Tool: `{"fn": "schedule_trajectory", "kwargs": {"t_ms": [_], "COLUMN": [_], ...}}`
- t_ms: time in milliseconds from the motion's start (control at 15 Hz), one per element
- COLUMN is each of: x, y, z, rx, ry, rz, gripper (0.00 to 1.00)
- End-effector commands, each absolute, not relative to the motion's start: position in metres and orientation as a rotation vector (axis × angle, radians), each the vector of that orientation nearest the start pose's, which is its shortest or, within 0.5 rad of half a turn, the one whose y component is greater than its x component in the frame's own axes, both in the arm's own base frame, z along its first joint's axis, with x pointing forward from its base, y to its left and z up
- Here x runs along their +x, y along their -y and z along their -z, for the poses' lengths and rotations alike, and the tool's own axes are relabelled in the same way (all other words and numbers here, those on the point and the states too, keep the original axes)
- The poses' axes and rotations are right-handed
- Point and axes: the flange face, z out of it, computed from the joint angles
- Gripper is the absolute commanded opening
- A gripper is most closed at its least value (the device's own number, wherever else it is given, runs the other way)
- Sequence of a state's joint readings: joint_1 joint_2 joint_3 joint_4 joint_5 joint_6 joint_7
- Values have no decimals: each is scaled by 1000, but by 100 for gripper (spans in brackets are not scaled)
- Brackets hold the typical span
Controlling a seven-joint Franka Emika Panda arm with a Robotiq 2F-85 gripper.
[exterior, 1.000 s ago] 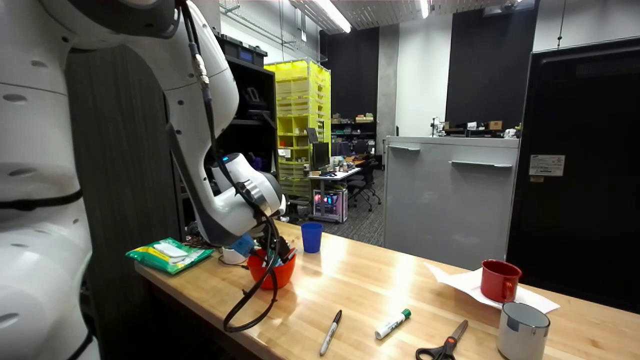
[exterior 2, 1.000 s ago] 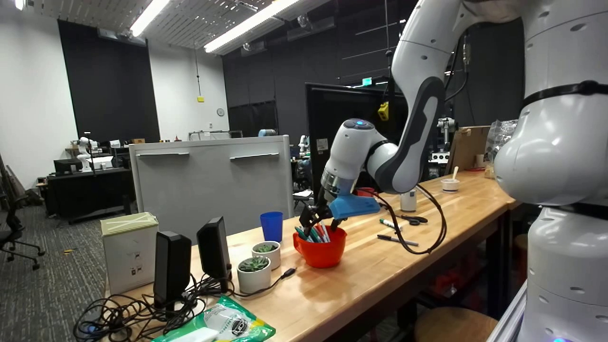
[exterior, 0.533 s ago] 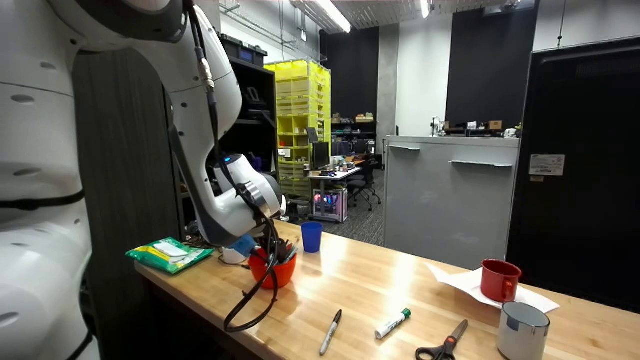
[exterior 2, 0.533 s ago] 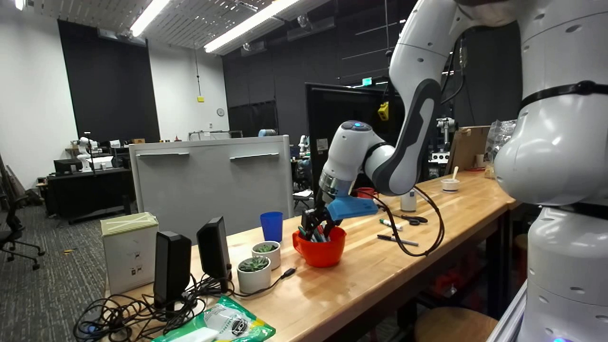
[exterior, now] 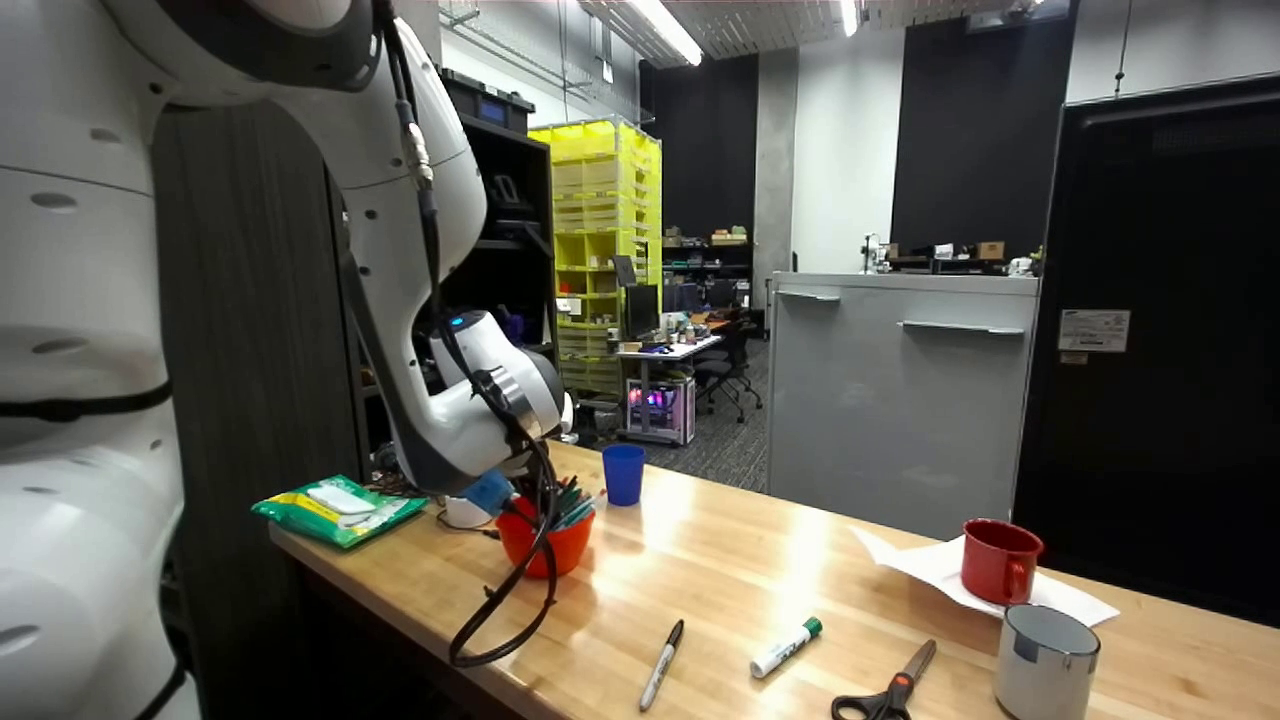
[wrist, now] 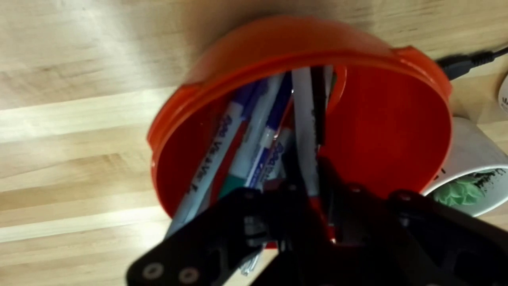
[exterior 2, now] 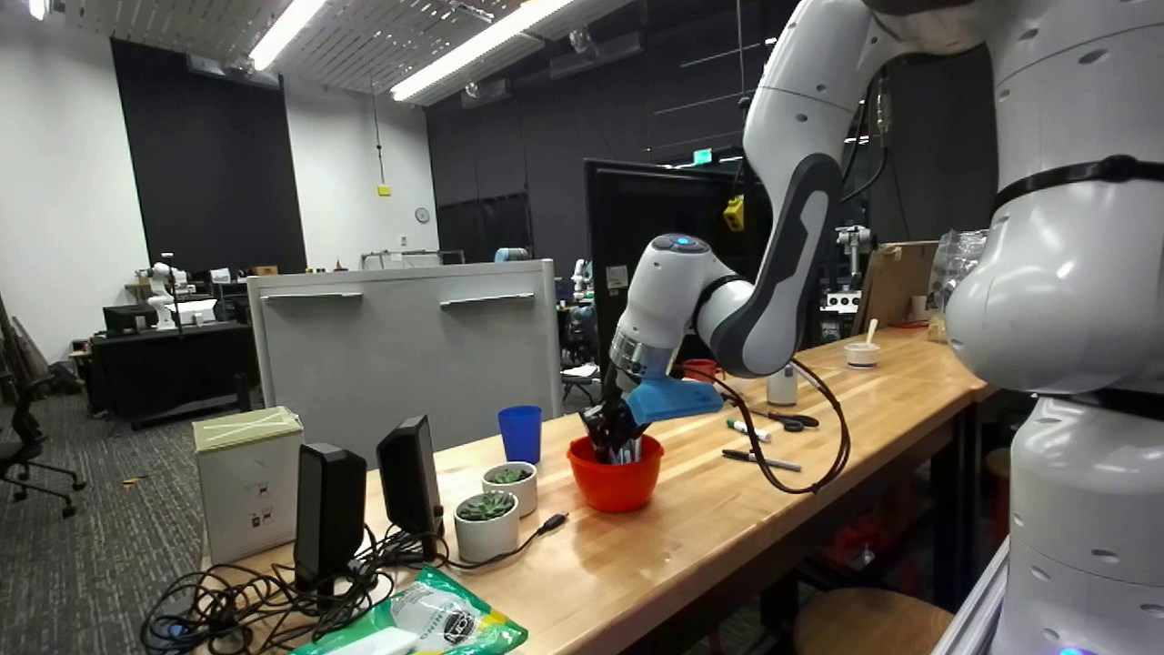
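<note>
My gripper (wrist: 310,169) reaches down into a red-orange bowl (wrist: 285,43) filled with several pens and markers. Its dark fingers press from both sides on a white marker (wrist: 304,119) with a red end. The marker's lower part runs into shadow between them. Left of the jaws lean other pens, among them a white Vis-à-Vis pen (wrist: 212,155) and a blue-and-white pen (wrist: 258,165). In an exterior view the gripper (exterior 2: 617,441) dips into the bowl (exterior 2: 617,487); in an exterior view cables partly cover the bowl (exterior: 562,550).
A blue cup (exterior 2: 520,435) and two potted succulents (exterior 2: 488,526) stand close to the bowl. Black speakers (exterior 2: 329,509) with tangled cables sit beyond. A black pen (exterior: 662,665), a green-capped marker (exterior: 786,648), scissors (exterior: 890,690), a red mug (exterior: 1000,562) and a metal cup (exterior: 1046,665) are on the table.
The jaws have come together inside the bowl, and the hand has sunk slightly lower. The pens have shifted, and the bowl's handle at the left no longer shows in an exterior view.
</note>
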State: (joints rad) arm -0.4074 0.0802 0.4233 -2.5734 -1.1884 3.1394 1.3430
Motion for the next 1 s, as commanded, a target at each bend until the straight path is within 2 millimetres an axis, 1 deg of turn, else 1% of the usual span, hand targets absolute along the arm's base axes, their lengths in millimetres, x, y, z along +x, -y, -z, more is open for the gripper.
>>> {"fn": "schedule_trajectory", "kwargs": {"t_ms": [0, 267, 467, 667, 933], "x": [438, 439, 441, 446, 452], "y": [-94, -95, -97, -100, -101], "z": [-270, -276, -285, -297, -321], "rx": [-2966, -2964, -2959, -2950, -2943], "ry": [-203, -196, -187, -177, -156], "rz": [746, 769, 801, 845, 934], "gripper": [3, 4, 4, 4, 4]}}
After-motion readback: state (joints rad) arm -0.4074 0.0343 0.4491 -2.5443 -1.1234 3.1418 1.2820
